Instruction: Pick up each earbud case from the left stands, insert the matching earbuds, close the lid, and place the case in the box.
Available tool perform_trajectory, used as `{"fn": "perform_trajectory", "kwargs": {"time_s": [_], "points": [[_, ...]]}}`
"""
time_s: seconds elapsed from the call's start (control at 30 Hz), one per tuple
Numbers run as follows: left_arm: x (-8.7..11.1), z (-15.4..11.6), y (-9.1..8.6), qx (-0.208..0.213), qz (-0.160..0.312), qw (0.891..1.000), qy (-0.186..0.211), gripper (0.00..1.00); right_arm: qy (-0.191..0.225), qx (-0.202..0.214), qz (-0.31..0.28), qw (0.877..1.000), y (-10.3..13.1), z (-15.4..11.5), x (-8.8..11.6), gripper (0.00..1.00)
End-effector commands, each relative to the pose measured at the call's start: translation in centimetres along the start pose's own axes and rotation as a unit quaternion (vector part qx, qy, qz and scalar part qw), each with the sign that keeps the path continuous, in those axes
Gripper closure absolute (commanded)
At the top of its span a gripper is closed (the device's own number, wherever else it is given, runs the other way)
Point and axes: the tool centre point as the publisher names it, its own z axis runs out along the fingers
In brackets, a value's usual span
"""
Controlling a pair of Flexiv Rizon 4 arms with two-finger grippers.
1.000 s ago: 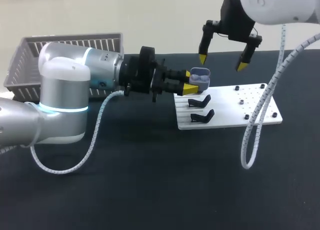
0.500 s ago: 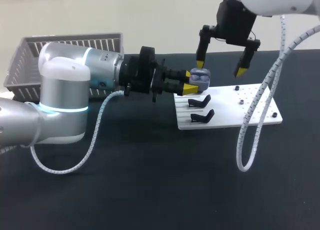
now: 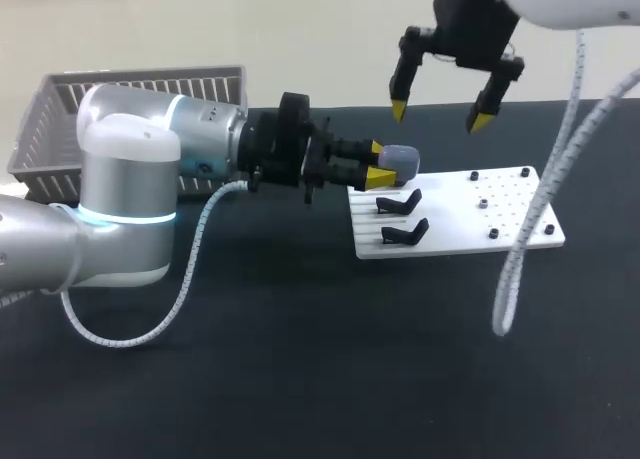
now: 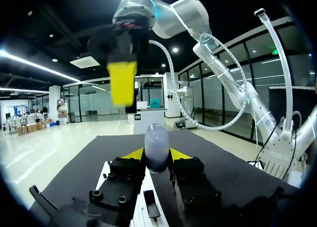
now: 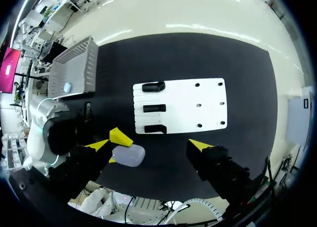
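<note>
Head view: your left tool [image 3: 378, 166] grips the earbud case [image 3: 398, 160] over the white board's [image 3: 500, 194] rear-left corner, and its lid is now shut. Your right tool [image 3: 438, 116], fingers spread, has lifted clear.
Left wrist view: the case [image 4: 156, 147] is clamped from both sides.
Right wrist view: the case [image 5: 129, 155] lies under the spread right tool [image 5: 160, 141].

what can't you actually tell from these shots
Earbuds inside the earbud case: its lid is shut, every view.
Box contents: head view, your left arm hides them; right wrist view shows one pale thing, too small to identify.
Dark studs on the white board: head view, too small.
</note>
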Motion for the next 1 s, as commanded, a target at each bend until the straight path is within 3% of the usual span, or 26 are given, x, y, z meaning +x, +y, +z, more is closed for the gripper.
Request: {"fn": "perform_trajectory", "kwargs": {"time_s": [0.03,0.2,0.33,0.53,0.83,0.97,1.0], "points": [[0.0,0.0,0.1,0.000,0.000,1.000,0.001,1.00,-0.150,-0.043,-0.033,0.987,-1.7,-2.0,4.0,0.00],[-1.1,-2.0,-0.1,-0.039,-0.005,0.999,0.007,1.00,-0.185,-0.056,-0.054,0.980,-2.2,-2.6,4.9,0.00],[-2.5,-4.1,-0.3,-0.082,-0.003,0.997,0.014,1.00,-0.241,-0.052,-0.062,0.967,-2.3,-3.2,5.8,0.00],[-4.9,-7.9,0.0,-0.160,0.018,0.986,0.042,1.00,-0.285,-0.036,-0.064,0.956,-2.0,-3.7,6.1,0.00],[-5.5,-16.3,1.9,-0.291,0.029,0.950,0.105,1.00,-0.282,-0.046,-0.059,0.956,-2.1,-3.3,5.7,0.00],[-5.1,-20.3,3.9,-0.332,0.042,0.934,0.124,1.00,-0.282,-0.046,-0.059,0.956,-2.1,-3.3,5.7,0.00],[-5.0,-21.1,4.5,-0.339,0.052,0.928,0.144,1.00,-0.282,-0.046,-0.059,0.956,-2.1,-3.3,5.7,0.00]]}}
